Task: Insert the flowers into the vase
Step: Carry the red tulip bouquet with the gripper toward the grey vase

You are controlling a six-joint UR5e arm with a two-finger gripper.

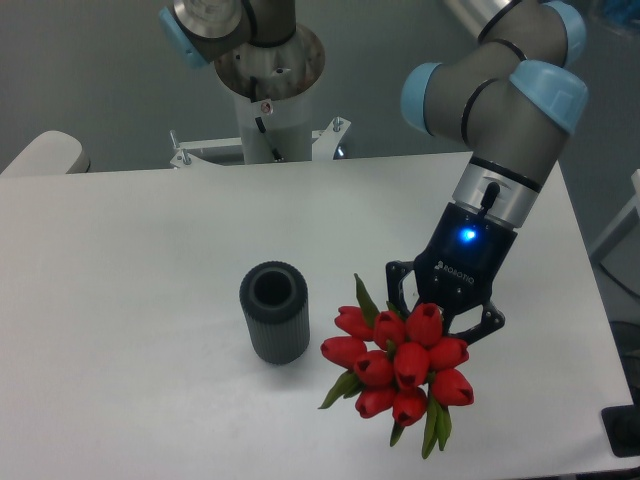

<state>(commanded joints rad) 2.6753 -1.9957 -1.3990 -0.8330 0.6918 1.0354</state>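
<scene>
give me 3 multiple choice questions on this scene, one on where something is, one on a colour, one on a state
1. Where are the flowers relative to the vase?
A. inside it
B. to its right in the picture
C. behind it

2. What colour are the tulip heads?
A. yellow
B. white
C. red

3. How does the vase stand?
A. upright and empty
B. tipped on its side
C. upright with stems in it

Answers: 1 B, the bunch sits right of the vase, apart from it. 2 C, every head is red. 3 A, its round mouth faces up and shows dark, with nothing in it; the gripper is at the bunch.

Vase (274, 312) mouth unobstructed — flowers (402, 365) just beside.
</scene>
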